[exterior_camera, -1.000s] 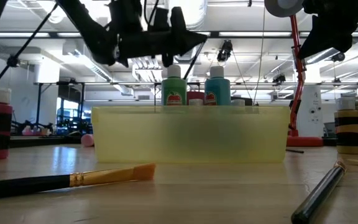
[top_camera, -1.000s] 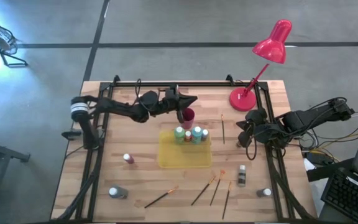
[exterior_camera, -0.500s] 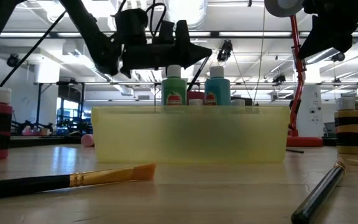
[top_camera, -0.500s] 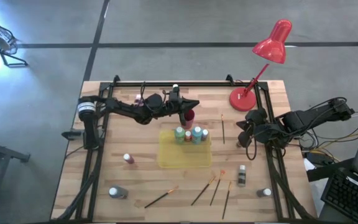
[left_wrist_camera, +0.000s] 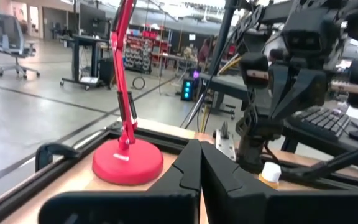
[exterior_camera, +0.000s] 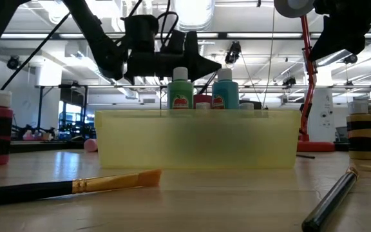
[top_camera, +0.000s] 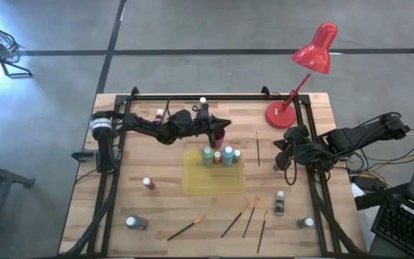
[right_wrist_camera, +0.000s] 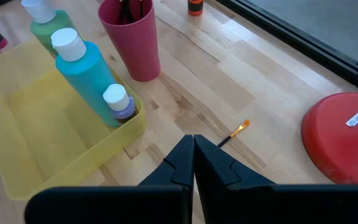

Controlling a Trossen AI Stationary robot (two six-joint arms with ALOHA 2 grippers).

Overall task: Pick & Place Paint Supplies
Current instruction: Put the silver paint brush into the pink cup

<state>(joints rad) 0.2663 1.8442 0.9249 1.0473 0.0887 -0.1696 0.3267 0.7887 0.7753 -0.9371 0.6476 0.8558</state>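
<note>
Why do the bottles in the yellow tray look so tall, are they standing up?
Yes, standing upright. The green bottle and blue bottle poke above the yellow tray, caps on top.

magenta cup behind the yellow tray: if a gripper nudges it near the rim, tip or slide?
The tall, narrow magenta plastic cup stands upright on the wooden table, so a push near the rim would probably tip it rather than slide it. Its base is narrower than its mouth, which adds to that. The dark brush handles inside may raise its balance point; its weight can't be judged.
</note>
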